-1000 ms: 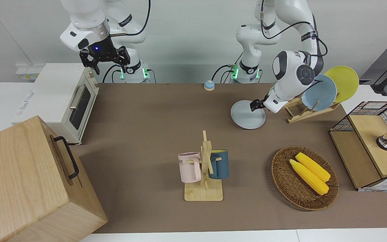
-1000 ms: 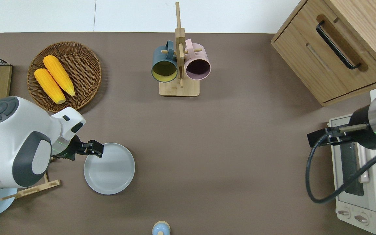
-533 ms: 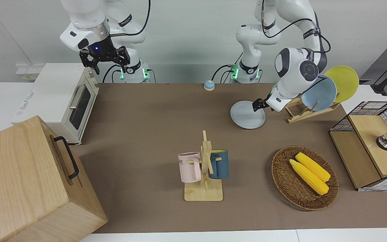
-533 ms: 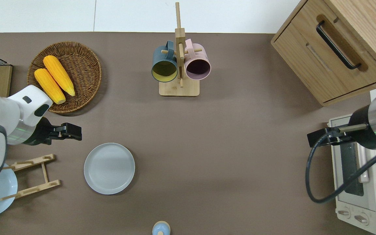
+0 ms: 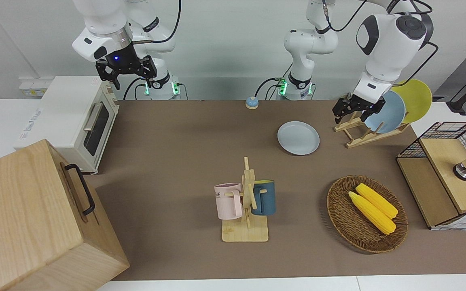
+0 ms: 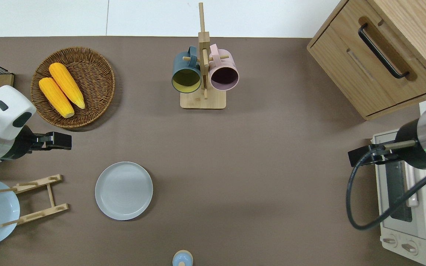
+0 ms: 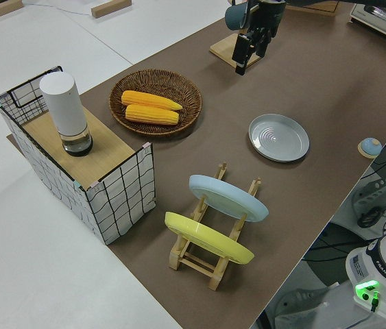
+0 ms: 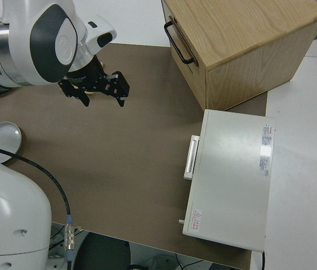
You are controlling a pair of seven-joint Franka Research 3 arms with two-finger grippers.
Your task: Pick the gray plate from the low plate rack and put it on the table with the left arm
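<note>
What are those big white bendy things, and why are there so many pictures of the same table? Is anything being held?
Those are two robot arms, each ending in a black claw for grabbing. The pictures show one table from different cameras: one faces the robots, one looks straight down, two look from the sides. On the brown table a gray plate lies flat, beside a small wooden plate rack that holds a blue plate and a yellow plate. There is also a basket with two corn cobs, a mug stand, a white oven and a wooden cabinet. The left claw is open, up in the air, holding nothing. The right claw is open too, on its parked arm.
</note>
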